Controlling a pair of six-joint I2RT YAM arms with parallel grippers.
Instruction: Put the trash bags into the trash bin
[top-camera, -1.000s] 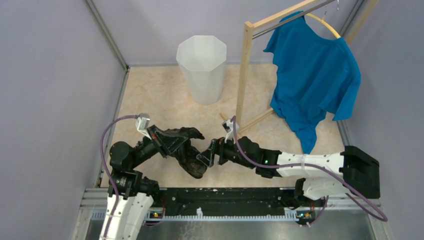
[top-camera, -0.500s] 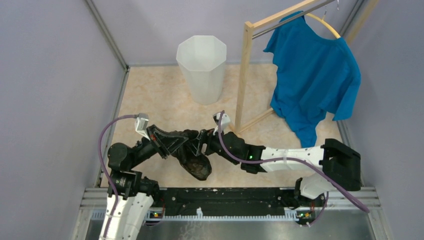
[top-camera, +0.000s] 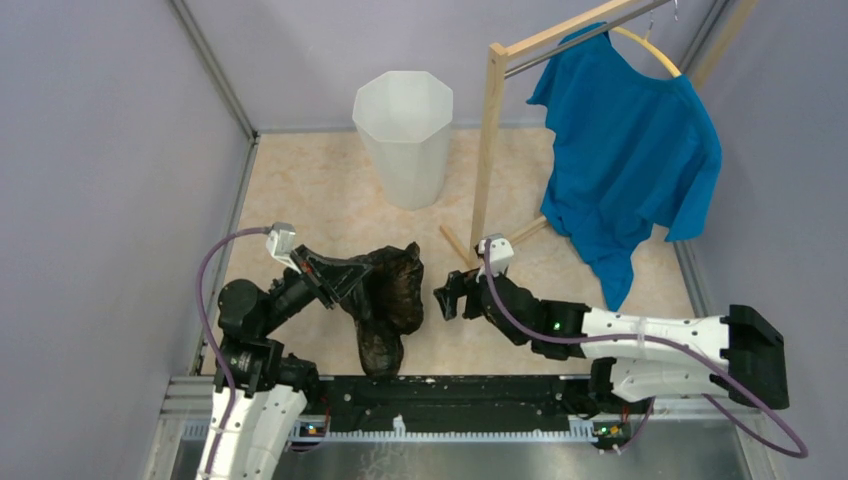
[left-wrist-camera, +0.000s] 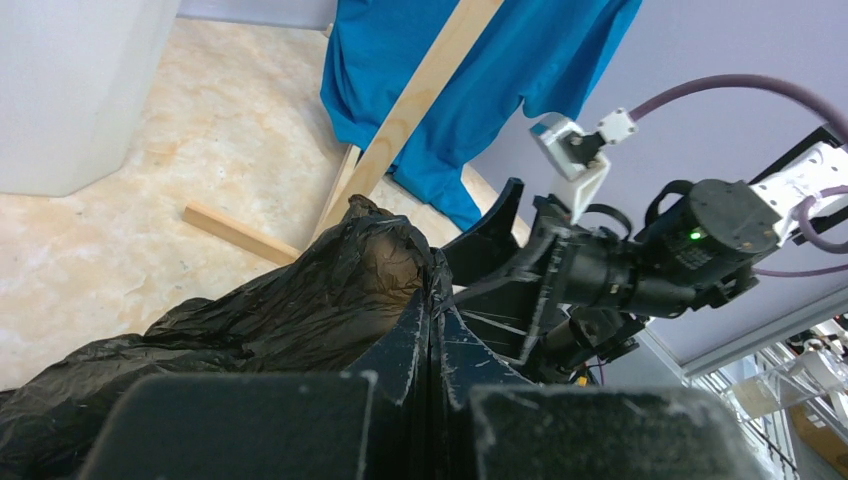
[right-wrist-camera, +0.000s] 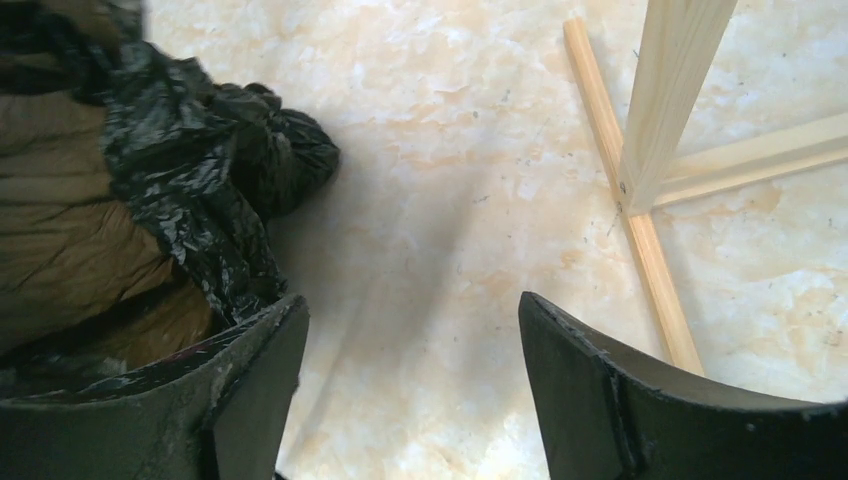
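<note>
The black trash bag (top-camera: 388, 305) hangs crumpled from my left gripper (top-camera: 368, 268), which is shut on its upper edge, the jaws pressed together on the plastic in the left wrist view (left-wrist-camera: 432, 300). The bag's lower part droops toward the table's near edge. My right gripper (top-camera: 448, 297) is open and empty just right of the bag, apart from it; in the right wrist view (right-wrist-camera: 412, 320) the bag (right-wrist-camera: 150, 200) lies by the left finger. The white faceted trash bin (top-camera: 404, 135) stands upright at the back, its side also in the left wrist view (left-wrist-camera: 70, 90).
A wooden rack (top-camera: 490, 140) stands right of the bin, its foot bars (right-wrist-camera: 640, 200) on the table just behind my right gripper. A blue shirt (top-camera: 630, 150) hangs from the rack on a hanger. Grey walls close in left, back and right.
My right gripper has stayed open and pulled back to the right. The bag now hangs looser and more spread from my left gripper, which barely moved.
</note>
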